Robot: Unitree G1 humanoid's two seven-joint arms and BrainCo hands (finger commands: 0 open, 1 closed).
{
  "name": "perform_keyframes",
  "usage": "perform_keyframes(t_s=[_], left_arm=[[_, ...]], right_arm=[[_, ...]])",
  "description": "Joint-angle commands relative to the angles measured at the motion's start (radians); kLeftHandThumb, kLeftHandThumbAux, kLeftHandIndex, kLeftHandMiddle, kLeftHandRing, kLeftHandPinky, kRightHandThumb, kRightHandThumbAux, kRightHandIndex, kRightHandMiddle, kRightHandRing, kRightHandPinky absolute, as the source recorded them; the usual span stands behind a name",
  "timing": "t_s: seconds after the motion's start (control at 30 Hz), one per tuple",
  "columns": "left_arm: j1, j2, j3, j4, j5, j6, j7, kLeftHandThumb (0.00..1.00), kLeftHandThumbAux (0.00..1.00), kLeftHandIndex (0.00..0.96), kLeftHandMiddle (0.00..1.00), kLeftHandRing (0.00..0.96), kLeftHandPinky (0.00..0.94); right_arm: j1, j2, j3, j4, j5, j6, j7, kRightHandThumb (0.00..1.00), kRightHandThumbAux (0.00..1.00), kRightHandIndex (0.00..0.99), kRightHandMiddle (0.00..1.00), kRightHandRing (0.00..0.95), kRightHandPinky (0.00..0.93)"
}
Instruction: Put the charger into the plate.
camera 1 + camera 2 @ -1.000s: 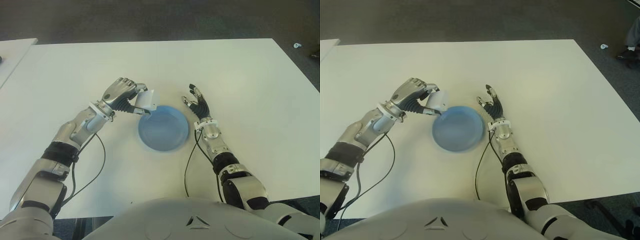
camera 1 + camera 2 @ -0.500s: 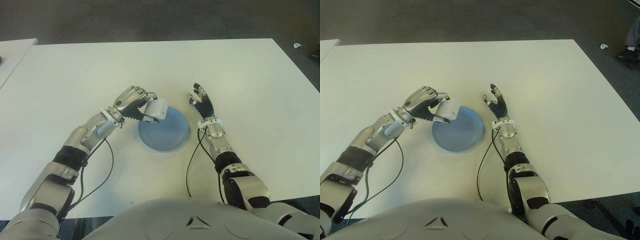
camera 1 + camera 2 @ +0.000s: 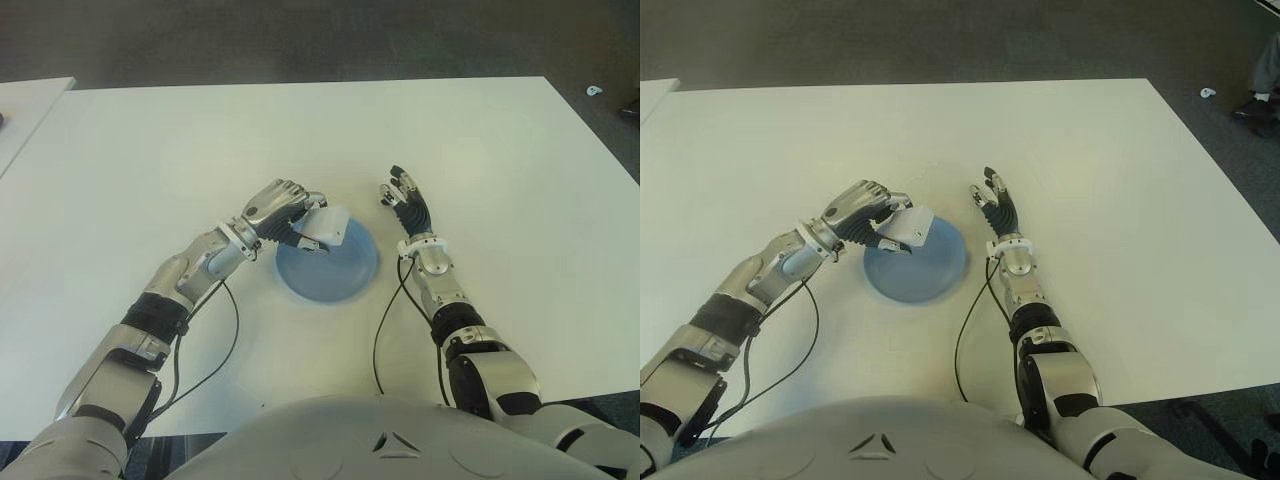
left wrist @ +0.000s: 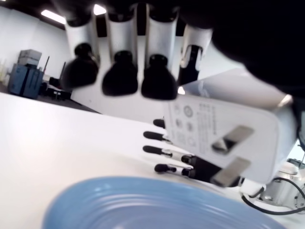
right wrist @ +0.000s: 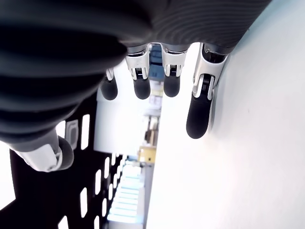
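Charger (image 3: 325,228) now farther over plate (image 3: 345,275)

a wide white table (image 3: 470,140) over dark floor (image 3: 300,40); a round blue plate (image 3: 335,275) sits on it; black cables (image 3: 380,330) trail beside the plate

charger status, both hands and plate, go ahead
Left hand shut on charger, held above the blue plate's far part, not yet released. Right hand open, idle right of plate. Nothing in the way.

light: even, bright overhead | shadows: soft, faint | wrist views: near fingers blurred
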Motion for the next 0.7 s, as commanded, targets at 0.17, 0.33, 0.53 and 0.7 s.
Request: perform_keyframes(t_s=[0.17,0.33,0.53,0.7], left_arm=[[0.013,0.056,-0.010,-0.061,0.041,0.062,-0.131,0.385,0.319,0.036,0.060,0.061,0.067],[0.018,0.075,-0.002,-0.078,0.041,0.070,-0.154,0.299,0.241,0.004,0.008,0.008,0.008],[0.014,0.091,-0.003,-0.074,0.048,0.067,-0.152,0.236,0.211,0.000,0.000,0.000,0.000],[0.013,0.098,0.001,-0.061,0.063,0.064,-0.125,0.211,0.207,0.000,0.000,0.000,0.000]], right_arm=[[0.041,-0.005,-0.001,0.037,0.000,0.064,-0.006,0.000,0.438,0.000,0.000,0.000,0.000],[0.042,-0.003,0.003,0.032,-0.004,0.064,-0.012,0.000,0.439,0.000,0.000,0.000,0.000],[0.045,-0.001,0.007,0.029,-0.008,0.059,-0.016,0.000,0.447,0.000,0.000,0.000,0.000],[0.043,0.001,0.009,0.030,-0.008,0.057,-0.011,0.000,0.446,0.000,0.000,0.000,0.000]])
